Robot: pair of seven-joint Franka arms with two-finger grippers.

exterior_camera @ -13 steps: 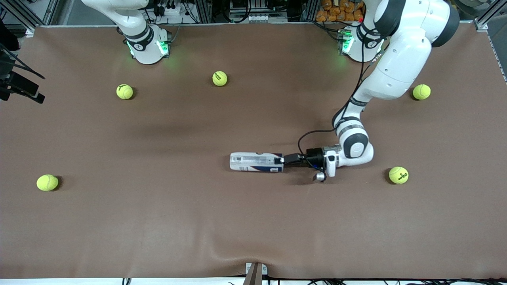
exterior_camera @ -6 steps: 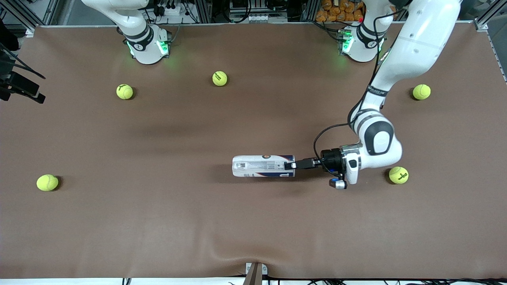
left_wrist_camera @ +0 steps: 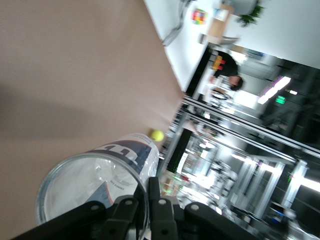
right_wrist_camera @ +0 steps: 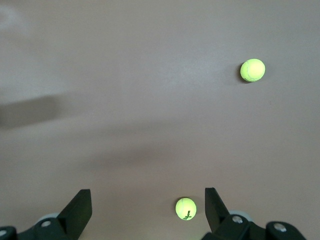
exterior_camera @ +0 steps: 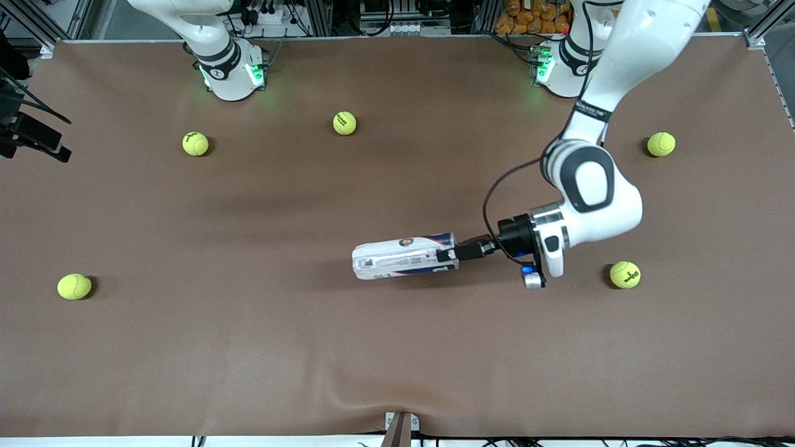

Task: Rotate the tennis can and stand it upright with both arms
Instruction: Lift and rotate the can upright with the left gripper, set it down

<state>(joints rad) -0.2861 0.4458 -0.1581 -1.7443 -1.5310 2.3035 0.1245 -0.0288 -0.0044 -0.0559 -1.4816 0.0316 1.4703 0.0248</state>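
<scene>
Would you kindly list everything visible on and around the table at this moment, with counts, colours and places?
tennis can: one, clear with white and navy label, mid-table, tilted, its end toward the left arm's side gripped at the rim.
tennis balls: five, yellow-green, loose on the table: near the right arm's base, between the bases, at the right arm's end nearer the front camera, at the left arm's end, and beside the left arm's wrist.
table: one, brown covering.
left hand: black, shut on the can's rim.
right hand: black, open, waiting above the table.
</scene>
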